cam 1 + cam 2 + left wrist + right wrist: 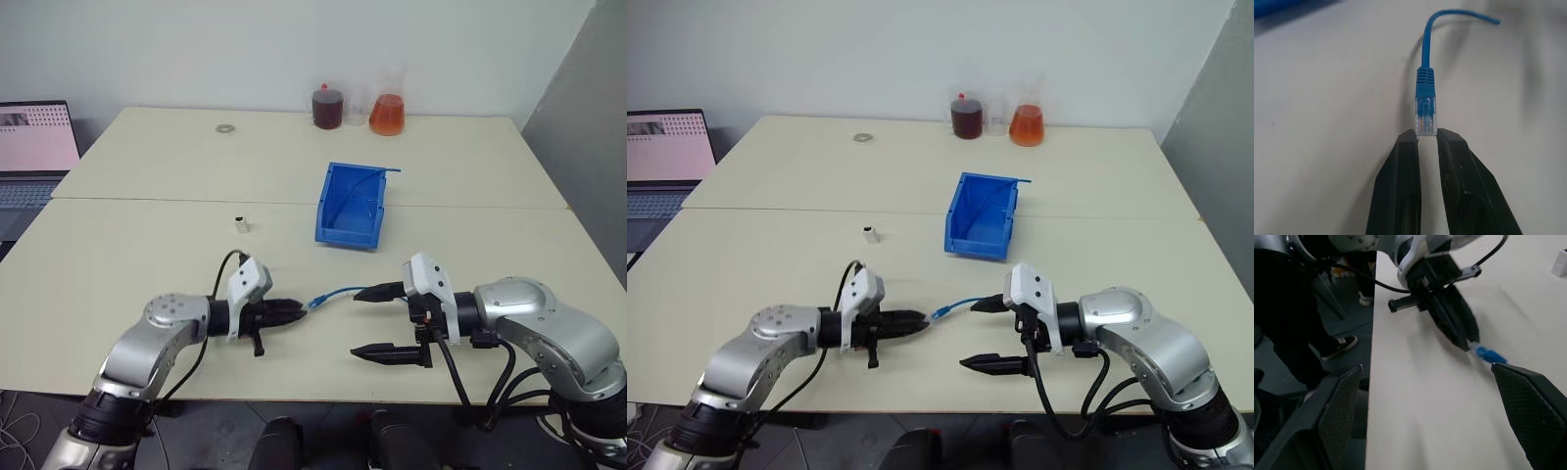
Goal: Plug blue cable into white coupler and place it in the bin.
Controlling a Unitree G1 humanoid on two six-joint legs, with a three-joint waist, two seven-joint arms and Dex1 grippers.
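— Two black-fingered tools are over the near edge of the pale desk (147, 196), pointing at each other. See what the left tool (294, 313) has?

— Its fingers are pinched together on the clear plug at the end of the thin bright-blue cable (338, 293). In the left wrist view the plug (1425, 116) sits right between the tips, with the cord curving away beyond it.

— And the right tool (370, 322)?

— Fingers spread wide apart, nothing between them. The far one lies over the cable, which runs on past it; I cannot tell if it touches.

— Where is the tiny white boxy coupler (241, 225)?

— On the desk, farther away and a little left of the cable, well apart from both tools. The bright blue plastic bin (351, 206) stands to its right, near the middle of the desk.

— Anything else around?

— Along the far edge, a dark red jar (327, 107) and an orange flask (387, 115), and a small grey metal ring (226, 127) to their left. An open laptop (34, 157) sits off at the left.
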